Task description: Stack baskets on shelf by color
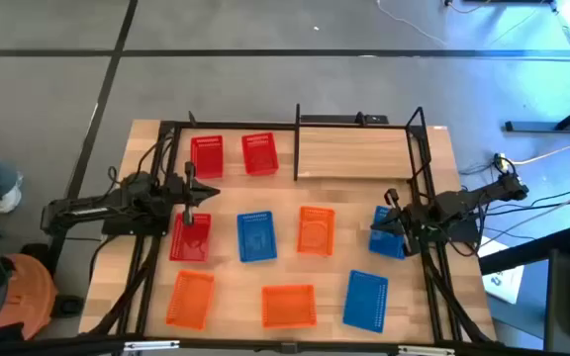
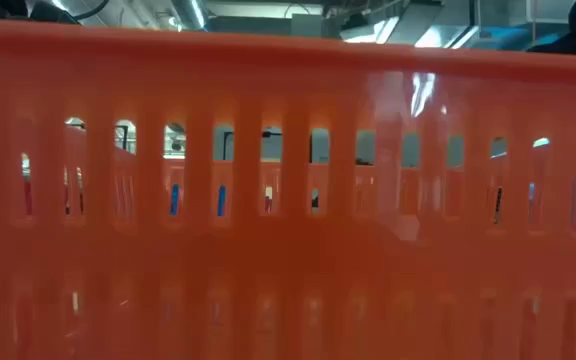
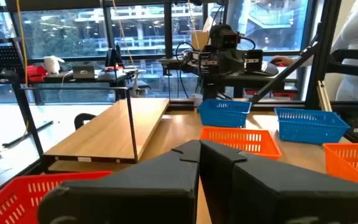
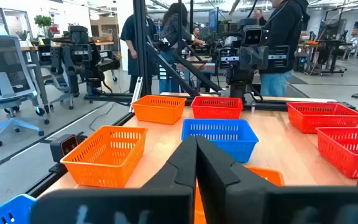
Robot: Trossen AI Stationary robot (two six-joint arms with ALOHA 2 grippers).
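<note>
Both my hands are pinched closed and holding nothing: my left hand [image 1: 190, 188] hovers over the left side of the worktop [image 1: 344, 222], just above a red basket [image 1: 190, 238], and my right hand [image 1: 392, 220] hangs at the right side, over a blue basket [image 1: 388, 237]. The shelf [image 1: 354, 153] at the back right stands bare, so none of the stacking looks done yet. All nine baskets sit scattered on the worktop: two more red ones [image 1: 207, 155] at the back left, another blue [image 1: 256, 237] and an orange [image 1: 315, 229] in the middle row, two orange and a blue [image 1: 366, 299] along the front. To start well, I reckon I should spread my fingers before coming down, take one basket by a long rim wall so the mesh doesn't slip, lift it level, and clear the shelf's thin black posts on the way in. I'd keep one colour per spot and leave room for three piles side by side.
</note>
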